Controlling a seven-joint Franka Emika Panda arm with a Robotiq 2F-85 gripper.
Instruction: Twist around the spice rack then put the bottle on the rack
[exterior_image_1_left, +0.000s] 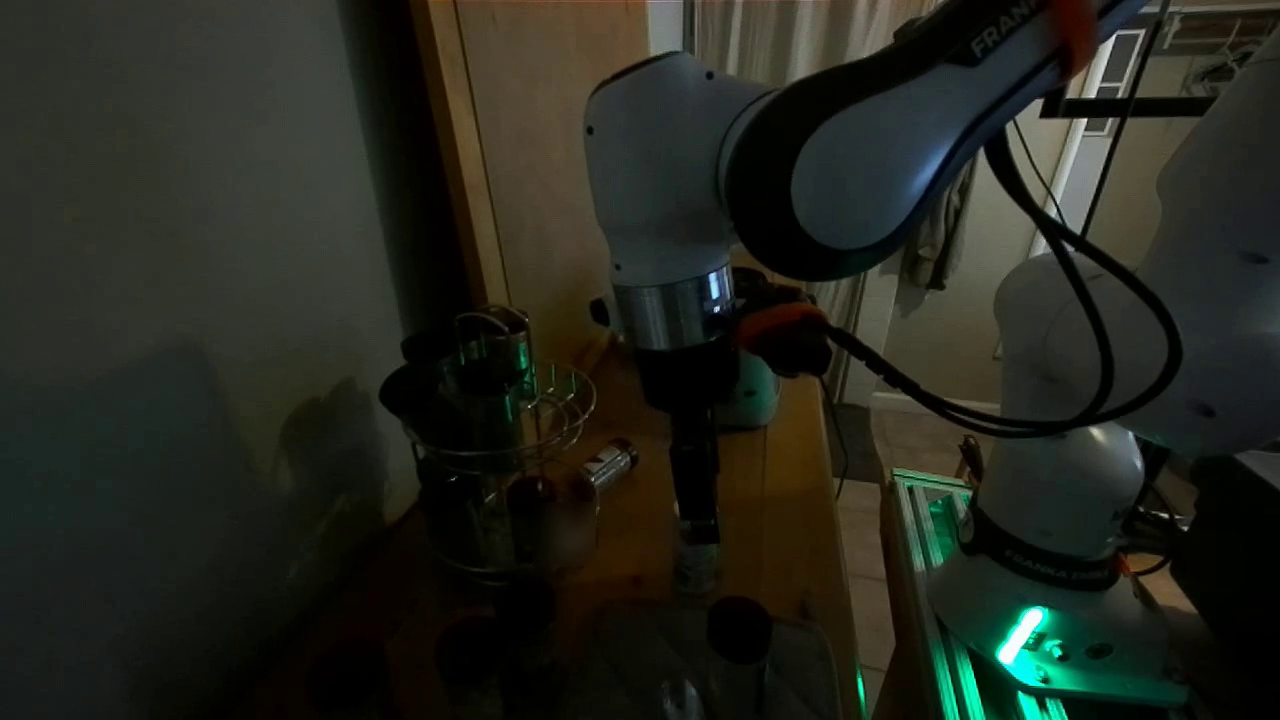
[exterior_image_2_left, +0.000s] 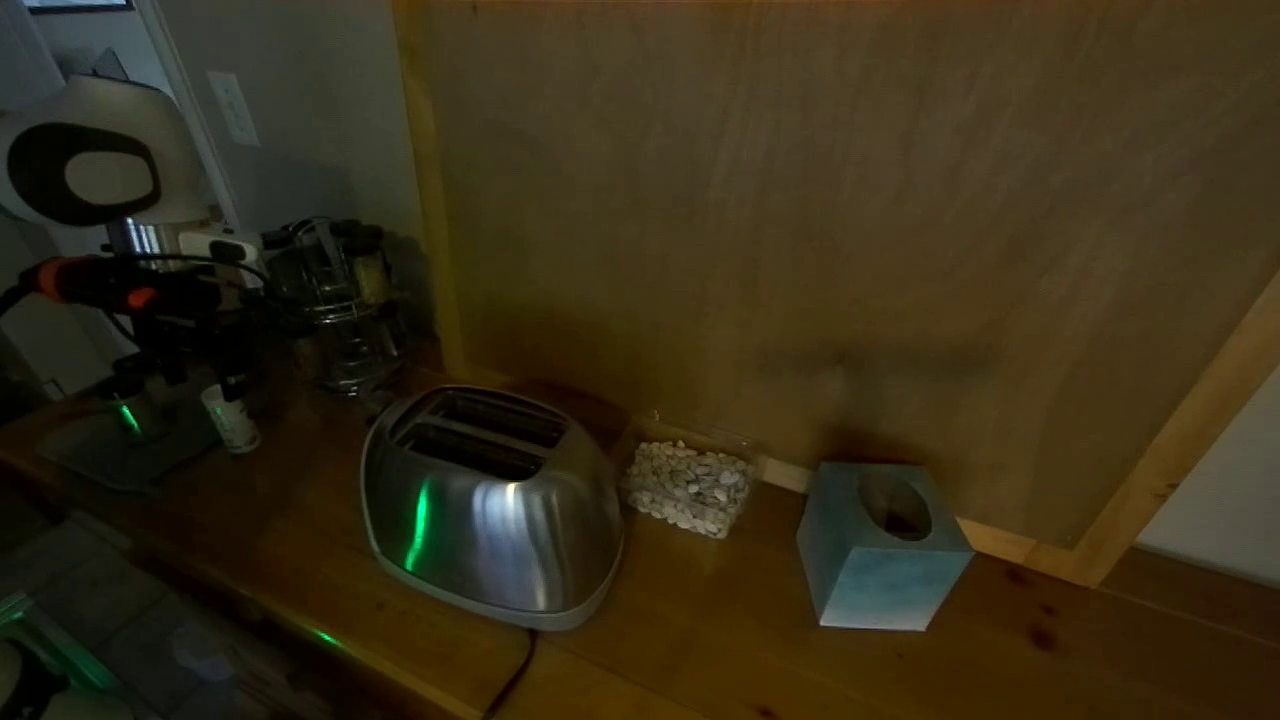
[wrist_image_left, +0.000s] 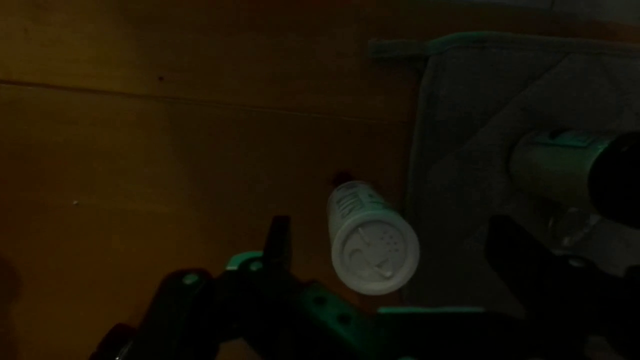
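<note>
The claw (wrist_image_left: 390, 235) gapes over a wooden counter (exterior_image_2_left: 700, 640) beside a shadowed wall (exterior_image_1_left: 200, 200).

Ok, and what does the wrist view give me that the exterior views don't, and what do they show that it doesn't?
Only the wrist view: the perforated top of the shaker cap, plainly framed between the two sides of the open claw.

Only the exterior views: the toaster, the white pebbles, the blue tissue box and, recognisably, the spice rack; the wrist view's lower-left dark shape is too dim to name.

Shared: the white shaker bottle, the claw, the cloth mat beside that bottle, and the dark-capped jar on the mat.
</note>
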